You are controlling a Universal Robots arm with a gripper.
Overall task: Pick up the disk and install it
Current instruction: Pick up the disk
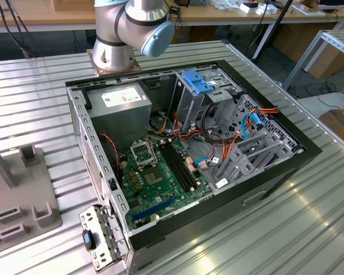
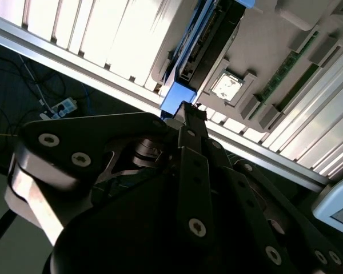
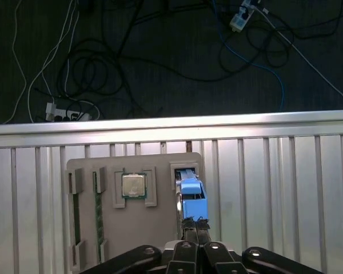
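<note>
First wrist view: one disk at one pincer.

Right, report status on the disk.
Gripper at the end of the disk. It stands on edge in a slot of the grey tray, not yet installed. Nothing seen blocking it.

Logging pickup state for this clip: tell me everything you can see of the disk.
The disk is a flat drive, dark along its edge, in a bright blue plastic carrier. It stands on edge in a slot of the grey parts holder, beside a processor chip. The gripper is at its blue end; contact is unclear.
</note>
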